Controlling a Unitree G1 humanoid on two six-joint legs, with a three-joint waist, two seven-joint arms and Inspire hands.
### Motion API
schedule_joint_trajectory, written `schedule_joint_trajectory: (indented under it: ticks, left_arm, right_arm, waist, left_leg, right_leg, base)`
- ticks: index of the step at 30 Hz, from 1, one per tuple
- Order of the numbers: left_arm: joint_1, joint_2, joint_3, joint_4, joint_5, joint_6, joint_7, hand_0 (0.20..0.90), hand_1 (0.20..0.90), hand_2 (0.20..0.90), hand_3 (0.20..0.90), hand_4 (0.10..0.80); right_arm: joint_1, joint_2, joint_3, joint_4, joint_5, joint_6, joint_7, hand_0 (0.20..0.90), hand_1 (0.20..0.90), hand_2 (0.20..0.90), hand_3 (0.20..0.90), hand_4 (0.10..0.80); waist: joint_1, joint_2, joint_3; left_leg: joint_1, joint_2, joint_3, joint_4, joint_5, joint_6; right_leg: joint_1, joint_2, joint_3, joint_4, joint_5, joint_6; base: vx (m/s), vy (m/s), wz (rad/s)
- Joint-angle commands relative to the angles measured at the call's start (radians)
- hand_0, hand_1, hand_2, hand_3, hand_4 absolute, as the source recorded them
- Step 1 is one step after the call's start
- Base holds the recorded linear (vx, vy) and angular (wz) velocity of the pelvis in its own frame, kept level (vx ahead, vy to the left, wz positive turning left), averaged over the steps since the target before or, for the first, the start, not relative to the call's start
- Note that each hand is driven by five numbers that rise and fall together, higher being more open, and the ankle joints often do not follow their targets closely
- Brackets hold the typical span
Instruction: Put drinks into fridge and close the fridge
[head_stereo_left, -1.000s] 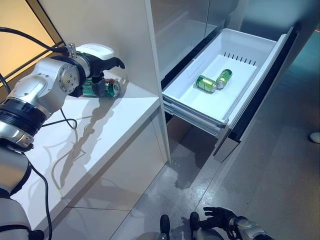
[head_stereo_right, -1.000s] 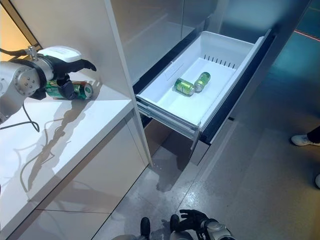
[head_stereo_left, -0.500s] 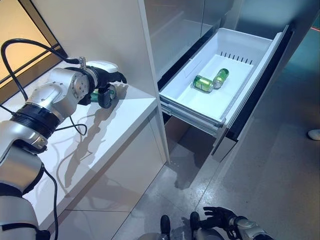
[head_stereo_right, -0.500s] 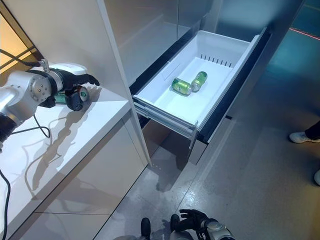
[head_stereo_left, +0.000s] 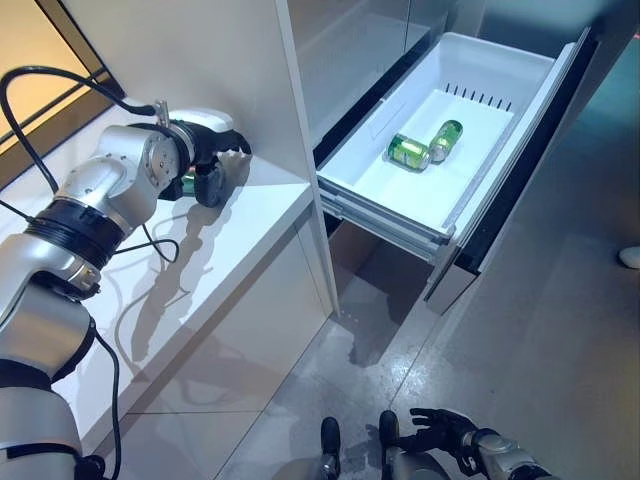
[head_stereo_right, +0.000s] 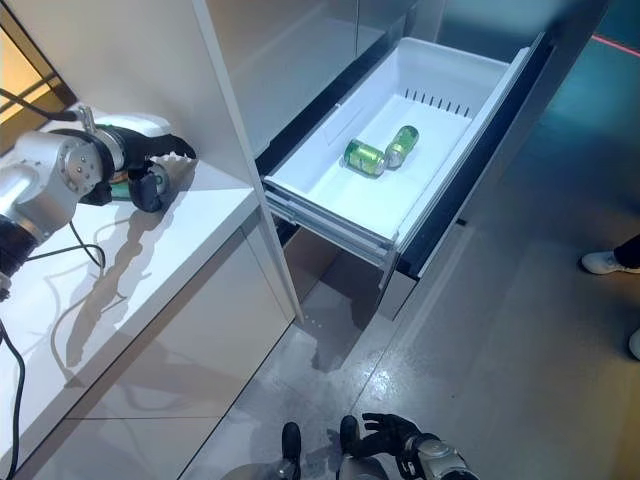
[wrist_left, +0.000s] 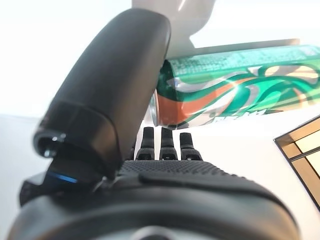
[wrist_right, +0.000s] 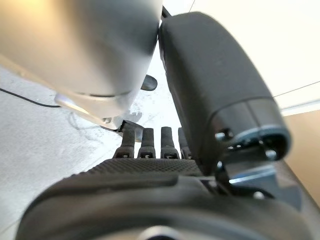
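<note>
Moved lower: left hand (head_stereo_left: 205, 160), open at green aluminium can (wrist_left: 235, 85) lying over white counter (head_stereo_left: 200, 260). Right hand (head_stereo_left: 445, 428) relaxed, low above grey floor (head_stereo_left: 560, 330).

A kitchen: white counter (head_stereo_left: 230, 240) beside a fridge with an open drawer (head_stereo_left: 440, 130), grey tiled floor (head_stereo_left: 540, 350).

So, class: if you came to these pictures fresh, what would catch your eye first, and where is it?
The white fridge drawer stands pulled out at upper right, with two green cans lying inside. On the white counter at left, the left hand is open at a third green can lying on its side.
</note>
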Motion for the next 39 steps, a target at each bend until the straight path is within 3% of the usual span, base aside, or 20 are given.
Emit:
schedule_joint_trajectory:
  ticks: [1,26,39]
  left_arm:
    - [-0.118,0.02,0.047,0.162,0.067,0.059,0.095,0.9,0.9,0.9,0.9,0.8]
    - [-0.097,0.053,0.07,0.197,0.052,0.062,0.067,0.9,0.9,0.9,0.9,0.8]
    - [-0.08,0.058,0.094,0.229,0.013,0.112,0.039,0.9,0.9,0.9,0.9,0.8]
  right_arm:
    - [0.004,-0.073,0.037,0.007,0.006,0.001,0.02,0.9,0.9,0.9,0.9,0.8]
    - [-0.007,-0.082,0.037,-0.005,-0.007,0.013,0.02,0.9,0.9,0.9,0.9,0.8]
    - [-0.001,-0.076,0.035,-0.009,-0.02,0.017,0.019,0.9,0.9,0.9,0.9,0.8]
  waist:
    - [-0.006,-0.012,0.058]
    - [0.007,-0.008,0.062]
    - [0.009,-0.005,0.057]
  left_leg:
    - [-0.003,-0.055,0.019,0.047,-0.122,0.042]
    - [0.002,-0.059,0.014,0.046,-0.121,0.04]
    - [0.013,-0.059,0.012,0.042,-0.123,0.04]
  right_leg:
    - [-0.035,0.025,0.054,0.104,-0.107,0.013]
    - [-0.033,0.019,0.025,0.115,-0.117,0.008]
    - [-0.021,0.018,0.016,0.112,-0.122,0.008]
  base:
    - [0.0,0.0,0.0]
    - [-0.003,0.003,0.01]
    - [0.0,0.0,0.0]
